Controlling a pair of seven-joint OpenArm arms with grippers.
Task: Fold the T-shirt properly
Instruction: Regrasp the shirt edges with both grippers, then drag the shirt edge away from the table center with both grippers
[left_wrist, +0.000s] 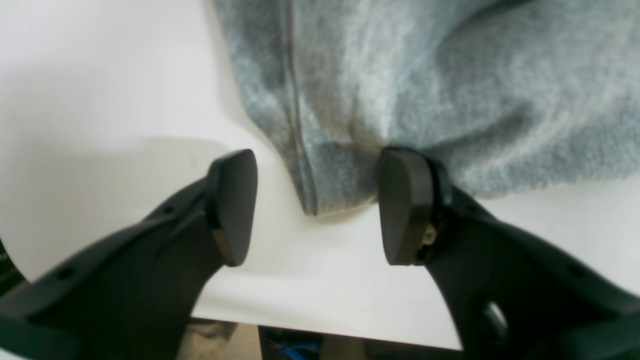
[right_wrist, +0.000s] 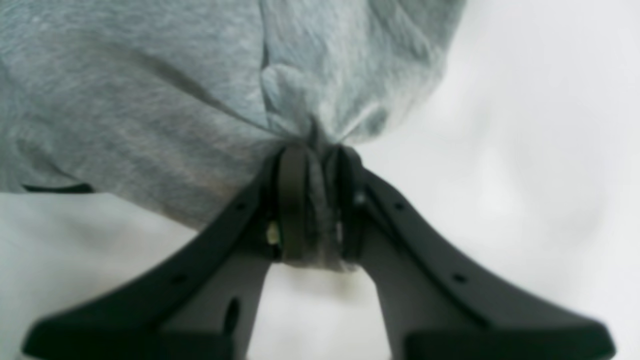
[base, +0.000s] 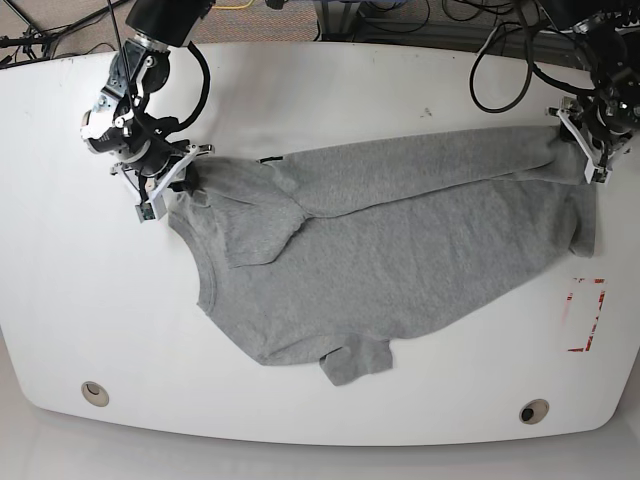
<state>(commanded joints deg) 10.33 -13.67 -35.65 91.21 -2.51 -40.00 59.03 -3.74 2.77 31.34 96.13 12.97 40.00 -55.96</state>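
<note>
Crosswise, T-shirt (base: 400, 240) (collar leftward)

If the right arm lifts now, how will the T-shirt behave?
Probably floppy: the T-shirt bunches into creases where the right gripper pinches it. It likely drapes and drags rather than rising flat. The open left gripper holds nothing, so that corner would probably trail.

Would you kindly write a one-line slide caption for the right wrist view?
Right gripper shut on a bunched fold of the grey T-shirt above the white table.
</note>
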